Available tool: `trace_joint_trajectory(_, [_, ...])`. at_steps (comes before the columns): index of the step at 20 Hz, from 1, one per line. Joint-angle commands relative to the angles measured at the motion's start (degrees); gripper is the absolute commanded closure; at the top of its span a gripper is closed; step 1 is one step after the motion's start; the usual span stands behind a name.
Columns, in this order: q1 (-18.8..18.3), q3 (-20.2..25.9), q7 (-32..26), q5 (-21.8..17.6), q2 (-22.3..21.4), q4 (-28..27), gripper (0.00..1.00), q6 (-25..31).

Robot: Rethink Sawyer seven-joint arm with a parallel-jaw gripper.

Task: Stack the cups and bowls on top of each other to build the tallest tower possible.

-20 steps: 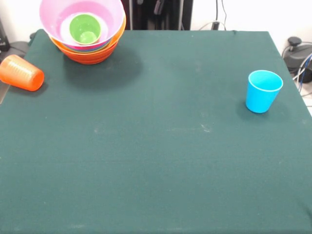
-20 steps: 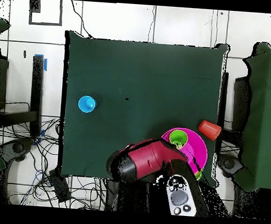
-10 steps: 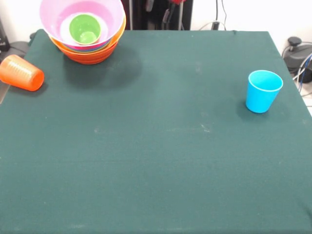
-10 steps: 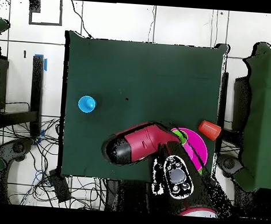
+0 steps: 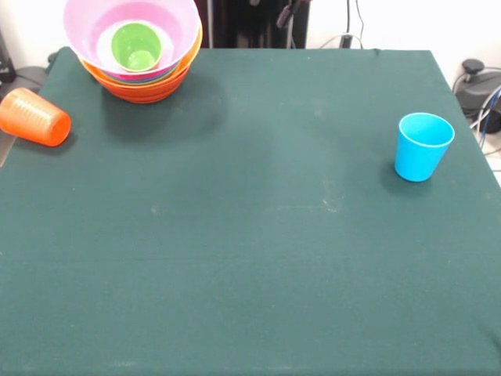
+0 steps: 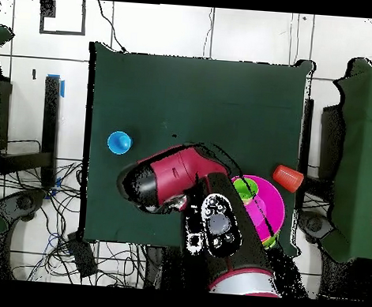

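Red arm (image 6: pixel 176 175) overhead beside the tower (image 5: pixel 137 51) of nested bowls with lime green cup (image 5: pixel 136 45) inside, fingers' state impossible to tell; orange cup (image 5: pixel 34 117) tipped over near the tower, light blue cup (image 5: pixel 423 146) upright, well apart.

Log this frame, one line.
arm: over table | tower: corner, green cup on top | orange cup: on side | blue cup: upright, apart

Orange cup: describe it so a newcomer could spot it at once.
On the green table, find the bowl stack topped by the pink bowl in the front view's top-left corner. The orange cup lies on its side beside it at the table's edge; the blue cup stands upright.
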Motion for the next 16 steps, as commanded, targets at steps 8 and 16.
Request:
trace_joint_trajectory(8, [5.2,2.3,-7.5,1.3,2.7,-9.2,0.00,11.9])
trace_joint_trajectory(16, [8.7,2.4,1.9,5.3,6.7,-5.7,0.00,-0.3])
